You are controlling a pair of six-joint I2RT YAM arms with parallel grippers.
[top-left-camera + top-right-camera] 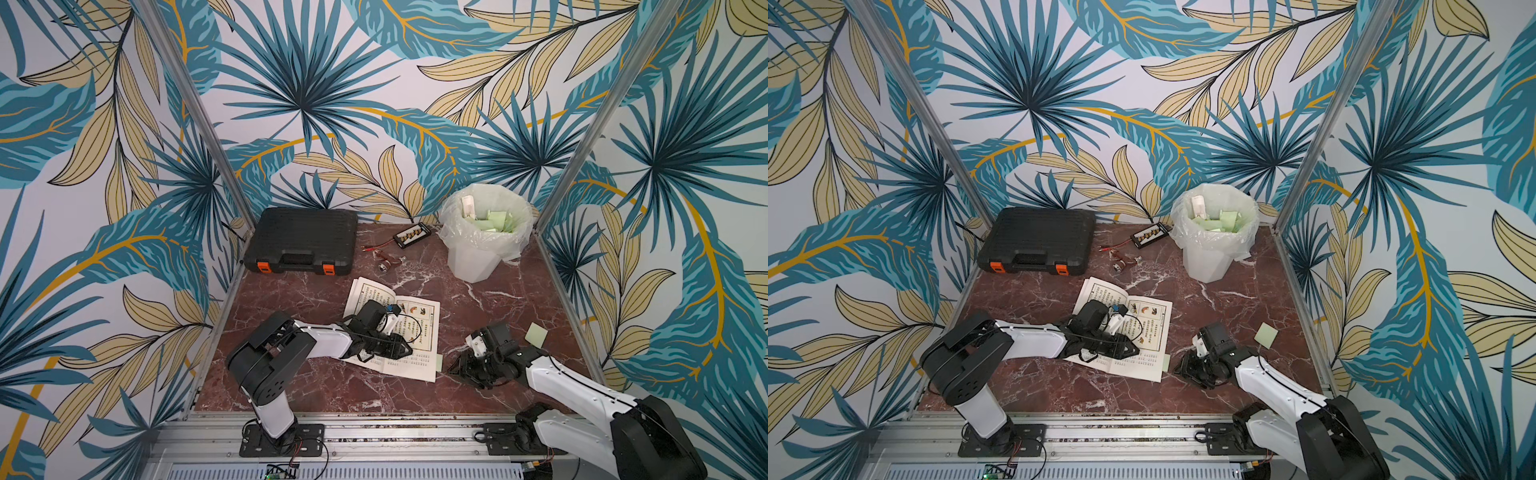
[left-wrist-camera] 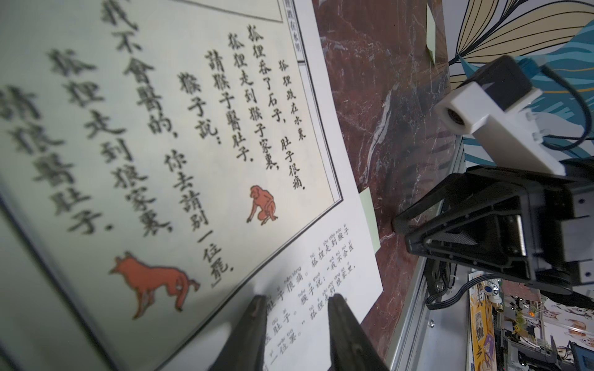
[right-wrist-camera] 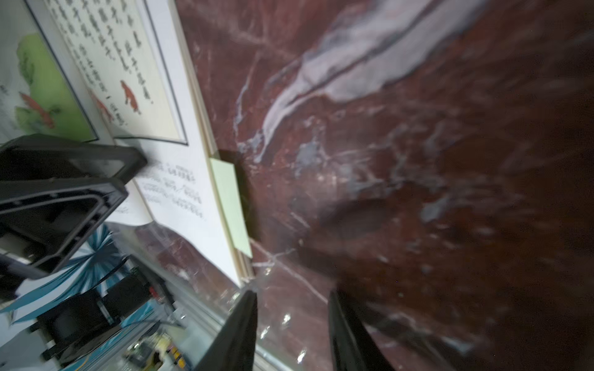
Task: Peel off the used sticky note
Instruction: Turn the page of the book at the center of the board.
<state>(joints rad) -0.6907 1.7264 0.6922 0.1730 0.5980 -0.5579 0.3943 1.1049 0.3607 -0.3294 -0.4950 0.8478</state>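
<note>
Hovering just beside the green sticky note (image 3: 231, 205) at the outer page edge of the book (image 3: 193, 225), the right claw (image 3: 292, 294) was empty, jaws apart; the left claw (image 2: 297, 298), also apart, seemed to pin the page. Pinching the free flap and peeling slowly looked wisest.

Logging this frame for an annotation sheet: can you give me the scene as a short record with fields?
book: open picture book on the marble table
sticky note: pale green, protruding from the book's page edge
left gripper: open, empty, over the book's page
right gripper: open, empty, near that sticky note
loose sticky note: on the table, apart from the book
trash bin: lined, holds green notes
</note>
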